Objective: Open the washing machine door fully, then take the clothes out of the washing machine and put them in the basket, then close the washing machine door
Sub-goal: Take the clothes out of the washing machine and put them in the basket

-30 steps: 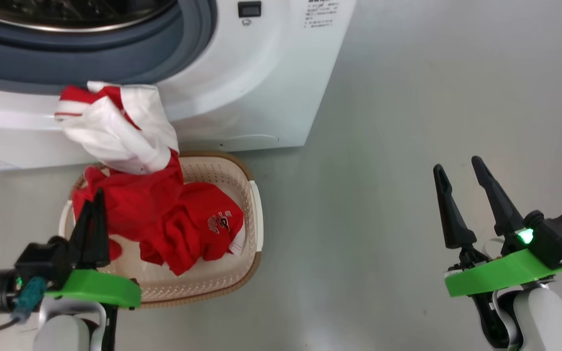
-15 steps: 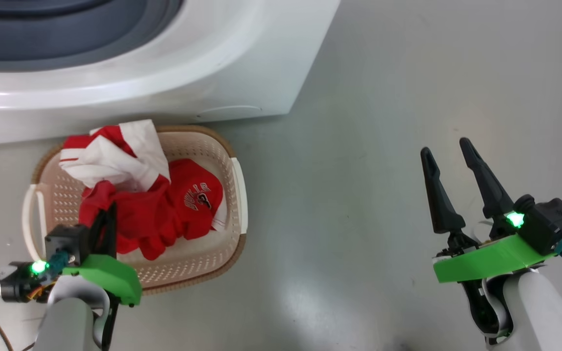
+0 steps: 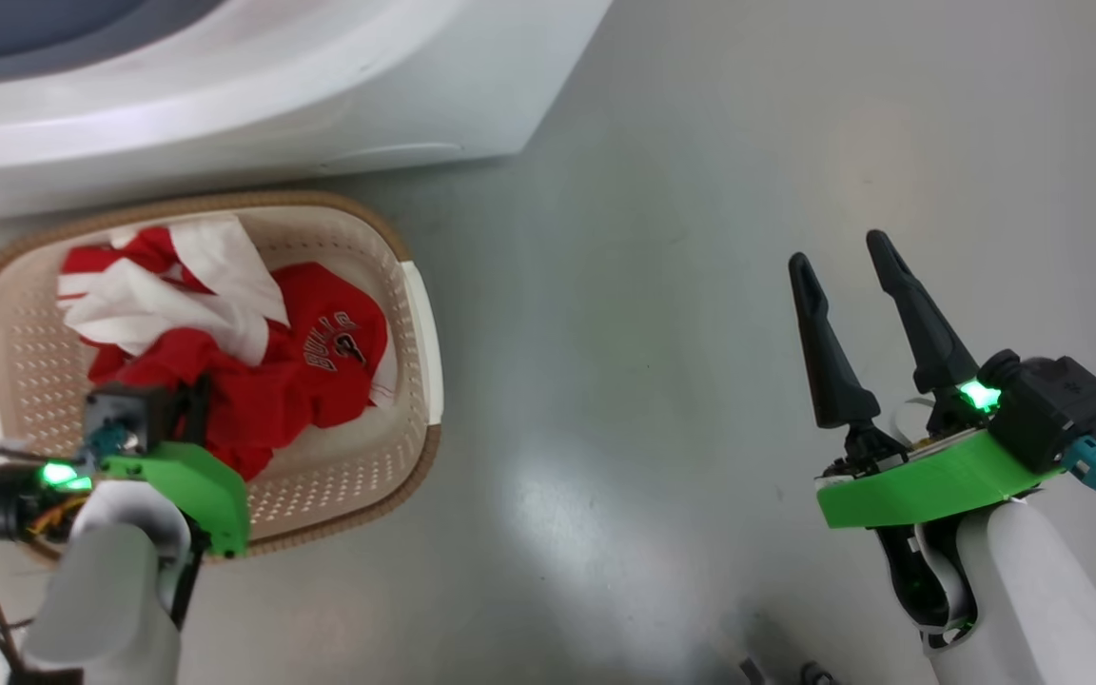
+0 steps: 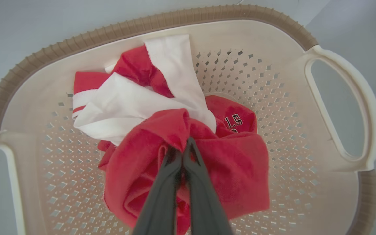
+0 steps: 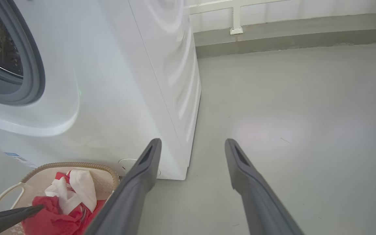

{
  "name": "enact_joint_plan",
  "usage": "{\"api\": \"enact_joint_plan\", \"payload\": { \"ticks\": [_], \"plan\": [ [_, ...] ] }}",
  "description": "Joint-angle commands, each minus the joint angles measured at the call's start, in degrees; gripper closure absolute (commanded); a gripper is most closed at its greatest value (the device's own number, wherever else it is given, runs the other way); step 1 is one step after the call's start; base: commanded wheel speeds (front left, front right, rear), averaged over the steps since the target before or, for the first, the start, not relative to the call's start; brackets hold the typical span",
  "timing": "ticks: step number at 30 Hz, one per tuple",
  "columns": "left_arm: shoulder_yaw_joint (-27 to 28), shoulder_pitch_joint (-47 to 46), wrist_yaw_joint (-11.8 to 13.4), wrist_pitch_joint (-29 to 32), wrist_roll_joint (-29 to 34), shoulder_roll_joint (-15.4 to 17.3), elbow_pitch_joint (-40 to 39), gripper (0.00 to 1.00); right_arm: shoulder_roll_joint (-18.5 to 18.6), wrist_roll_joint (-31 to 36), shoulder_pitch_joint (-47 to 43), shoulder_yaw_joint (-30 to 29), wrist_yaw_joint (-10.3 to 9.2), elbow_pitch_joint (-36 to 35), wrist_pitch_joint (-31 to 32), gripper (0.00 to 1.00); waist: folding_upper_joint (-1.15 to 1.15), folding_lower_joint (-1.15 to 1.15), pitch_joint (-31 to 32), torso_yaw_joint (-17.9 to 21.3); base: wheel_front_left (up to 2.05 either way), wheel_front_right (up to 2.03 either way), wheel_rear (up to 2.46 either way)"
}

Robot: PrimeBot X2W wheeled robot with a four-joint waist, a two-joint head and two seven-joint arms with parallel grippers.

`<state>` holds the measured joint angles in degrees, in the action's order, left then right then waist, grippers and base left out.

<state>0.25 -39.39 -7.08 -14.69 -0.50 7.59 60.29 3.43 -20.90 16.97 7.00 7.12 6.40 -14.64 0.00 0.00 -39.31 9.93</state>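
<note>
The cream basket [image 3: 420, 323] stands on the floor in front of the white washing machine [image 3: 225, 86]. The red and white clothes [image 3: 225, 352] lie bunched inside it. My left gripper [image 3: 198, 409] points down into the basket and is shut on a fold of the red cloth. In the left wrist view its tips [image 4: 186, 145] pinch the clothes [image 4: 240, 169] above the basket's perforated bottom [image 4: 282, 107]. My right gripper [image 3: 838, 249] hovers open and empty over bare floor to the right. The washing machine door is out of view.
In the right wrist view the open right gripper [image 5: 193, 142] points past the machine's corner [image 5: 175, 98], with the grey drum ring [image 5: 31, 71] at the left and the basket [image 5: 67, 165] below. Grey floor [image 3: 653, 285] spreads right of the basket. A wall base [image 5: 273, 36] runs behind.
The head camera has tilted down, so the whole picture shifted. My left gripper has lowered the clothes from the machine's front into the basket. The right gripper stays open.
</note>
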Motion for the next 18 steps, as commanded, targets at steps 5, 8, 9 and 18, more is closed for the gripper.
{"api": "enact_joint_plan", "payload": {
  "ticks": [5, 8, 9, 18],
  "plan": [
    [0.64, -3.54, -0.17, -0.3, -0.17, 3.09, 5.51, 1.0, -0.23, 0.67, 0.72, 2.2, 0.36, -1.7, -0.36, 0.0, 0.0, 0.0, -4.2, 1.73, 0.0, 0.0, 0.0],
    [0.47, -5.85, -0.19, -0.3, -0.5, 3.5, 8.48, 1.0, -0.32, 0.68, 1.17, 2.4, 0.36, -1.87, -0.36, 0.0, 0.0, 0.0, -5.16, 2.01, 0.0, 0.0, 0.0],
    [0.54, -6.39, -0.19, -0.3, -0.74, 3.58, 9.1, 1.0, -0.34, 0.69, 1.28, 2.42, 0.36, -1.88, -0.36, 0.0, 0.0, 0.0, -5.31, 2.05, 0.0, 0.0, 0.0],
    [0.63, -7.97, -0.24, -0.3, -2.31, 3.63, 10.49, 0.0, -0.42, 1.21, 1.71, 2.05, 0.36, -1.59, -0.36, 0.0, 0.0, 0.0, -4.49, 1.35, 0.0, 0.0, 0.0]
  ]
}}
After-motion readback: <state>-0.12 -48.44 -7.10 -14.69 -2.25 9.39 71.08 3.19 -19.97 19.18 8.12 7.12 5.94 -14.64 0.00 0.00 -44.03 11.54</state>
